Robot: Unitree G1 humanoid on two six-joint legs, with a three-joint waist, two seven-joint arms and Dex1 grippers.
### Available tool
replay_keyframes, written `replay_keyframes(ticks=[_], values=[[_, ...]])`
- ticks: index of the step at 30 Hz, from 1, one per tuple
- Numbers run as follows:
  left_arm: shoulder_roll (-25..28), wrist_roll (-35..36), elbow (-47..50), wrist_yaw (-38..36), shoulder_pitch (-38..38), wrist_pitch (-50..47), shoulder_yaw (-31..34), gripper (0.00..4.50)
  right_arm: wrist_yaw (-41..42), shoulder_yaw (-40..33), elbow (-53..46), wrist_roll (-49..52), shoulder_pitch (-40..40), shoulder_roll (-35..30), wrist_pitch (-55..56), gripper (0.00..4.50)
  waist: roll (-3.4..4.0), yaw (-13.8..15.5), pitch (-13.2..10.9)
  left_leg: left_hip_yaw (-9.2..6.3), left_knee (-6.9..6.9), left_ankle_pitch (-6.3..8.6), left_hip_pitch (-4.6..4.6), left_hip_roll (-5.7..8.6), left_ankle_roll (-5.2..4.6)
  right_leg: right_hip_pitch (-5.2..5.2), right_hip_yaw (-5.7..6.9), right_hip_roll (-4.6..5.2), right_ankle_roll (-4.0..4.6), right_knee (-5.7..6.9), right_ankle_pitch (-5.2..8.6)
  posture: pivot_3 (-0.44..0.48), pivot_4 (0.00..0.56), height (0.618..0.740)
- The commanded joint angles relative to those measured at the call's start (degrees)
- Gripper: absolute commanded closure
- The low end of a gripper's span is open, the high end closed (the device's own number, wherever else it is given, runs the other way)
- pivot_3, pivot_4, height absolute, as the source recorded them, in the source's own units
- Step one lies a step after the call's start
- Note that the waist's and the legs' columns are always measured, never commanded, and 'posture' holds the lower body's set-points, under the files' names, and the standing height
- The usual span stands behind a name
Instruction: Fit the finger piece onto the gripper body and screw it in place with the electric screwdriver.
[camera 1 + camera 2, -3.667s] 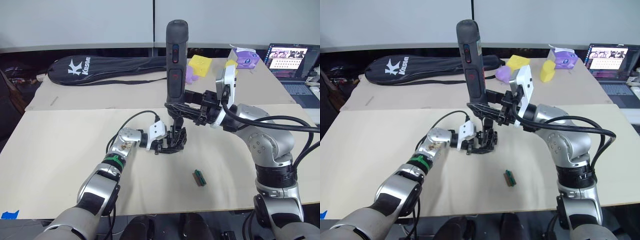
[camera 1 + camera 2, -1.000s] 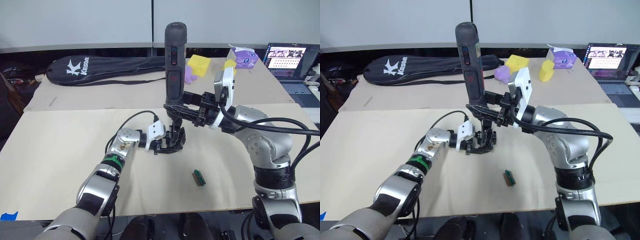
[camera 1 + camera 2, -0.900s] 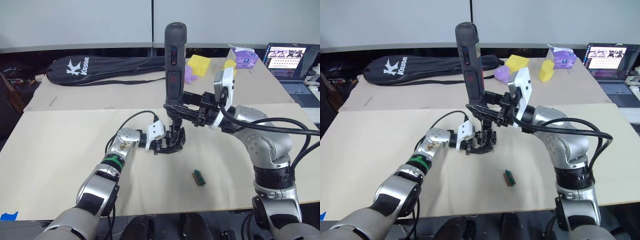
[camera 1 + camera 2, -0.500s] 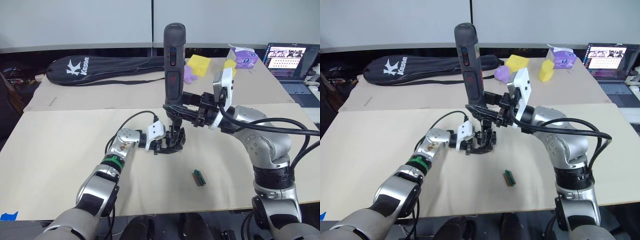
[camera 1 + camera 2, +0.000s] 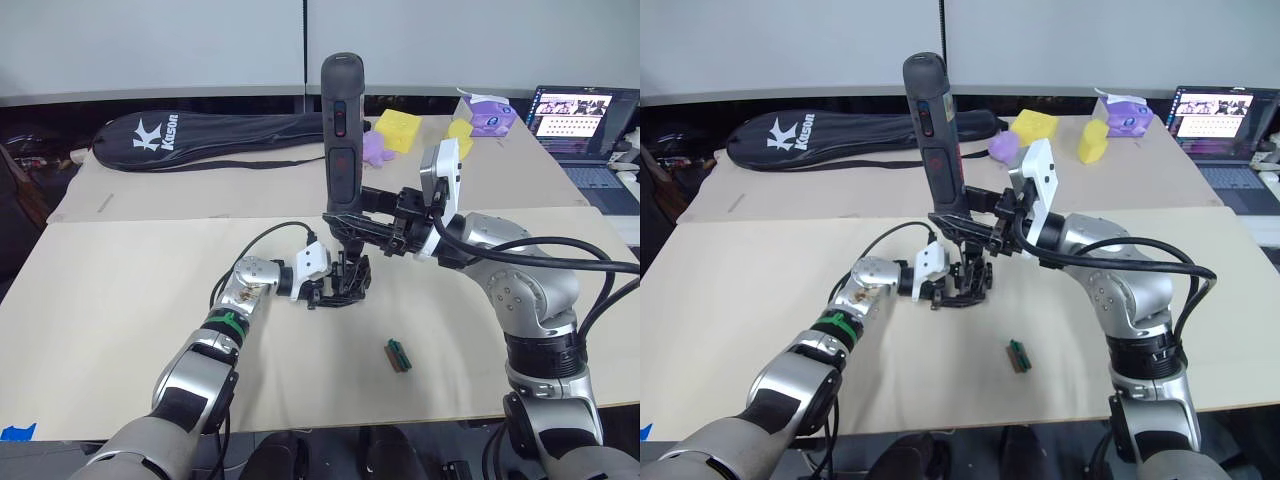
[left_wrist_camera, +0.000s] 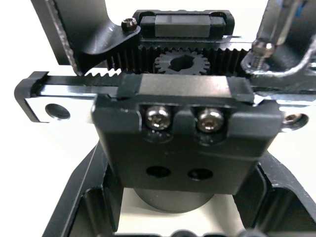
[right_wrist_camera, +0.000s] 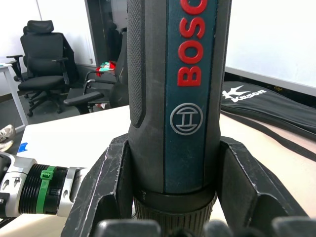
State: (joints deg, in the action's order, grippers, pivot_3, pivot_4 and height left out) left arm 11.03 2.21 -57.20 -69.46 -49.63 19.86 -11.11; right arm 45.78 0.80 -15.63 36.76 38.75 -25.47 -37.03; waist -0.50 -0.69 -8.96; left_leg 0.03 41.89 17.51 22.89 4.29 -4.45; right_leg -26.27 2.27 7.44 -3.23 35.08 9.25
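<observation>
My left gripper (image 5: 322,290) is shut on the gripper body (image 5: 345,285), holding it on the table (image 5: 120,300) by its round base. In the left wrist view the body (image 6: 173,64) shows its toothed racks and gear. A black block of the body sits on the front rail with two screws in its top edge. My right gripper (image 5: 352,222) is shut on the electric screwdriver (image 5: 338,130), which stands nearly upright over the body. Its fingers (image 7: 106,182) clasp the barrel (image 7: 182,98). The metal bit (image 6: 271,24) meets a screw on the black finger piece.
A small green block (image 5: 398,354) lies on the table in front of the assembly. A long black racket bag (image 5: 200,130) lies across the back. Yellow and purple objects (image 5: 398,130) and an open laptop (image 5: 585,115) are at the back right.
The right gripper has shifted the screwdriver a little to the left, and its top now leans left. The left gripper and the gripper body have stayed put.
</observation>
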Motion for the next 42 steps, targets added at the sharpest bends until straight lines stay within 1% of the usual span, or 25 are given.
replay_keyframes(ticks=[1,23,30,39,42], values=[[0.83,0.07,1.12,0.22,-0.56,0.43,0.97,2.15,0.0,-1.9,-1.75,0.46,1.11,-0.47,1.78,2.59,0.0,0.0,0.0,0.0,0.0,0.0,0.0,0.0,0.0,0.0,0.0,0.0,0.0,0.0,0.0,0.0,0.15,0.723],[0.9,0.06,0.8,0.35,-0.98,0.42,1.11,2.15,-0.67,-1.27,0.18,-0.18,-0.22,0.72,2.73,2.59,0.0,-0.01,0.0,0.01,0.0,0.0,-0.01,0.0,0.0,0.01,0.0,0.0,0.0,0.0,0.0,0.0,0.15,0.723],[0.99,-0.11,0.73,0.59,-0.71,0.63,1.04,2.15,-0.64,0.53,-2.12,-1.49,-3.25,2.13,5.18,2.59,0.0,-0.03,0.0,0.01,0.01,0.0,-0.02,0.0,0.0,0.02,0.0,0.0,0.0,0.01,0.0,0.0,0.15,0.723],[0.86,-0.4,-0.05,0.88,-1.22,1.01,0.99,2.15,2.86,3.33,0.16,-6.66,-6.17,-0.54,10.27,2.59,0.0,-0.06,0.01,0.01,0.01,0.0,-0.06,0.0,0.0,0.06,0.0,-0.02,0.0,0.02,0.0,0.0,0.15,0.723],[0.85,-0.45,-0.2,0.89,-1.29,1.15,0.96,2.15,3.14,3.81,1.3,-6.88,-6.39,-1.49,9.49,2.59,-0.01,-0.05,0.02,0.01,0.01,0.0,-0.13,0.0,0.0,0.11,0.0,-0.02,0.0,0.01,0.0,0.0,0.15,0.723]])
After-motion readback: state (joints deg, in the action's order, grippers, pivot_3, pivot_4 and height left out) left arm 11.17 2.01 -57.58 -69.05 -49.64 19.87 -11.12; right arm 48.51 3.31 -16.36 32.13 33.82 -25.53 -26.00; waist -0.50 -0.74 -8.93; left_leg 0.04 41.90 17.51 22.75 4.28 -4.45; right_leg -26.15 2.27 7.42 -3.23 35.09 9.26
